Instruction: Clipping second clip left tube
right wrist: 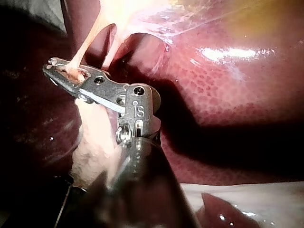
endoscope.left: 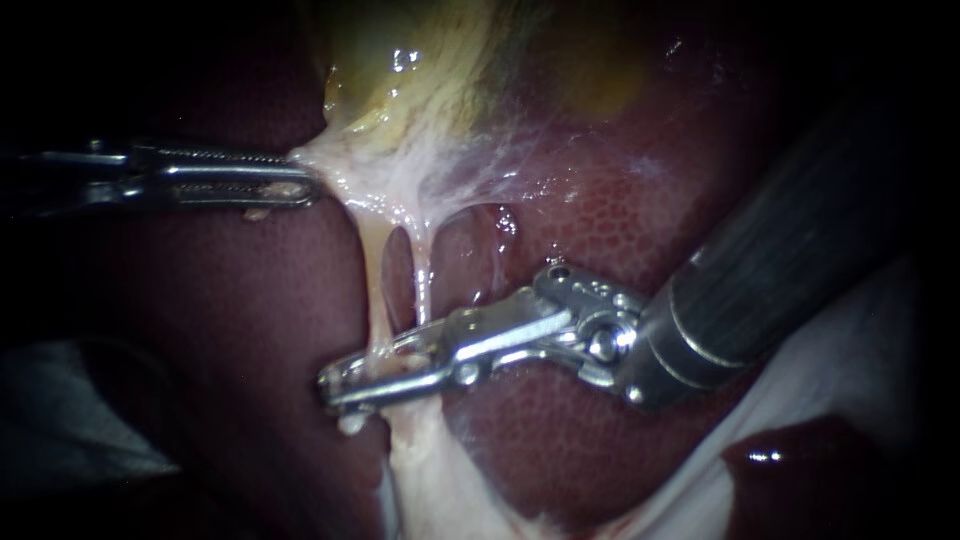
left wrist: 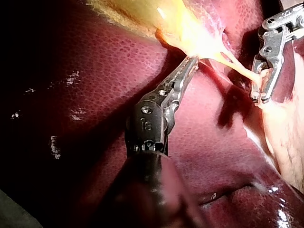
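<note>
My dark-shafted silver right instrument (endoscope.left: 342,384), claw clamped on the pale left tube (endoscope.left: 372,285) around 7 o'clock. The slim steel left instrument (endoscope.left: 308,186) at 10 o'clock grips whitish gallbladder tissue (endoscope.left: 385,185).

**Surroundings and light: notes from the console**

Endoscope view: a white cloth (endoscope.left: 850,340) runs along the lower right margin, lit well enough for me to see its folds. A dimmer grey cloth (endoscope.left: 70,420) lies at the lower left, half lost in shadow. Light is strongest at the centre of the view, and the left and right edges fall off to black. Right wrist view: the white cloth shows, bright. Left wrist view: one side is in deep shadow.
</note>
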Available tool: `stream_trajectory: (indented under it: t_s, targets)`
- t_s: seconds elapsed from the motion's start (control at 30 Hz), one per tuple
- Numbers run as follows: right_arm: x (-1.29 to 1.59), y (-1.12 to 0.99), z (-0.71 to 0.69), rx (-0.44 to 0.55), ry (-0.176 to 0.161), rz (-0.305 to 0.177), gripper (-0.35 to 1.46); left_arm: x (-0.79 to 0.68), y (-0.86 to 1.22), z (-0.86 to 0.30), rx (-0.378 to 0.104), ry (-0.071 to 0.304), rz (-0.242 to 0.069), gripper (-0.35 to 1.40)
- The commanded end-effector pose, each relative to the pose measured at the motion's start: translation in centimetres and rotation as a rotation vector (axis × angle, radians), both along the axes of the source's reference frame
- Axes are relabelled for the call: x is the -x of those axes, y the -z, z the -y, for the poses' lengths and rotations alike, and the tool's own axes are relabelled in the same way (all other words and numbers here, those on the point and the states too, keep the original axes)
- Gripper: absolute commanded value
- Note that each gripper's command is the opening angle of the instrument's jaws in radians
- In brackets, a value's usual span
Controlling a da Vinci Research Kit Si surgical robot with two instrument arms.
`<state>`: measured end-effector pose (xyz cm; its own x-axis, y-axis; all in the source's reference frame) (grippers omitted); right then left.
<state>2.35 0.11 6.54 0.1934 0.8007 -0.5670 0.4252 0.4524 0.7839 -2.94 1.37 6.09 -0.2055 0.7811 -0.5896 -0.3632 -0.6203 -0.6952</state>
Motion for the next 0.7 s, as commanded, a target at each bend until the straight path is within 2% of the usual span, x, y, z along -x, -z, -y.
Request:
stream_trajectory:
  t_s: [0.03,0.13,0.27,0.7]
  targets:
    - [0.00,0.01,0.00,0.005,0.000,-0.003,-0.33,0.00,0.00,0.00,0.000,0.000,0.000,-0.35]
    - [0.02,0.02,0.00,-0.055,0.013,0.020,-0.35,0.00,0.00,0.00,0.000,0.000,0.000,-0.35]
    - [0.04,0.02,0.00,-0.038,0.037,0.050,-0.35,0.00,0.00,0.00,0.000,0.000,0.000,-0.35]
    - [0.06,0.00,-0.01,-0.038,0.036,0.051,-0.35,0.00,0.00,0.00,0.000,0.000,0.000,-0.35]
